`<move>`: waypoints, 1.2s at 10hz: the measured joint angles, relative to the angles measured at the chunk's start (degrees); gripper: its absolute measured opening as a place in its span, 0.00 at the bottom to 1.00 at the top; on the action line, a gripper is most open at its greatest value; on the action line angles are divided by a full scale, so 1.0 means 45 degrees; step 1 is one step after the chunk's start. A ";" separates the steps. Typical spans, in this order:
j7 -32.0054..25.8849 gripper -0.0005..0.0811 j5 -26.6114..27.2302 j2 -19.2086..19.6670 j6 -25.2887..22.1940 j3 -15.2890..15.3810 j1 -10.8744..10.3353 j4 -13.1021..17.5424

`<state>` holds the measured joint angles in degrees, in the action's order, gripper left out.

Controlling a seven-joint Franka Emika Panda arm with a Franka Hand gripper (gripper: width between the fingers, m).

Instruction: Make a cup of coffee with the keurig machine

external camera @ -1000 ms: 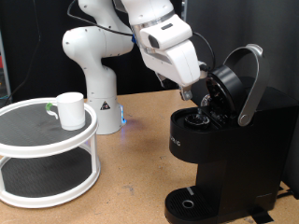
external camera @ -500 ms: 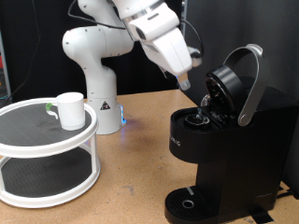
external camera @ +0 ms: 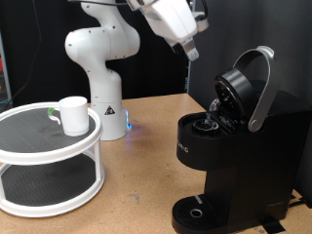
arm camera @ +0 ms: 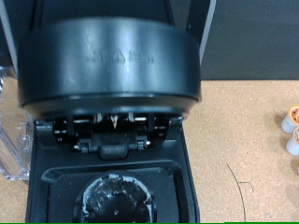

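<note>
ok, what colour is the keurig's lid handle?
Grey-silver lid handle on the matte-black keurig machine; clearest in the exterior view.

the keurig machine point(arm camera: 110, 93) fills the frame, lid raised, pod chamber point(arm camera: 112, 198) open below; pods point(arm camera: 291, 129) on the wooden table point(arm camera: 234, 131).

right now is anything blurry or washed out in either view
Exterior view: even light, sharp on the keurig machine and cup; the gripper is slightly smeared near the exterior view's top. Wrist view: soft overall, the machine's black lid shows a dull sheen, and the small pods at the frame edge are cut off and blurry.
</note>
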<state>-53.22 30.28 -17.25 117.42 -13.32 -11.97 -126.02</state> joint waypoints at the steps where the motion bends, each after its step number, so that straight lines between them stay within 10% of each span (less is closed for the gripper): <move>1: 0.0063 0.99 0.0001 -0.0070 -0.0207 -0.0051 0.0002 0.0171; 12: 0.0507 0.99 0.1400 -0.0047 0.0591 0.0788 -0.0474 0.0290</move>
<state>-50.94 36.58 -17.46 120.08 -9.77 -14.11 -124.72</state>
